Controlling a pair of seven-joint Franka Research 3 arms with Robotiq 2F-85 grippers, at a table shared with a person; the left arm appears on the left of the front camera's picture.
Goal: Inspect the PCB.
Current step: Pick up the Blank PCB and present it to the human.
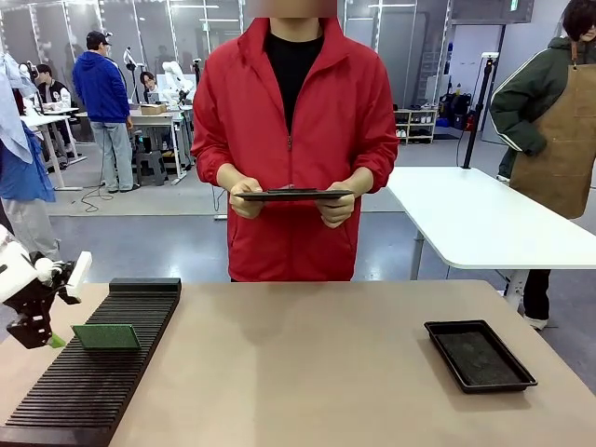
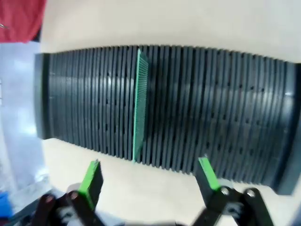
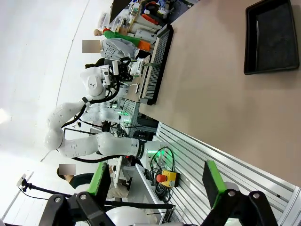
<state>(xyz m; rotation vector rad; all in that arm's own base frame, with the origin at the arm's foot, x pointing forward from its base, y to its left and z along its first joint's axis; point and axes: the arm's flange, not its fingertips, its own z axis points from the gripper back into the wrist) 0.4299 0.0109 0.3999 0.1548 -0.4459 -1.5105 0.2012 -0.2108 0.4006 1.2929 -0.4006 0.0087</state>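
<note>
The PCB point(image 1: 106, 336) is being held upright in the near-left rack point(image 1: 140, 307); the left gripper point(image 2: 149, 177) beside it and the right gripper point(image 3: 155, 184) are being held spread.

The PCB point(image 1: 107, 336) stands upright in the slotted rack point(image 1: 102, 382), just beside the left gripper's point(image 1: 47, 337) jaws; the black tray point(image 1: 479, 356) lies well apart from them.
</note>
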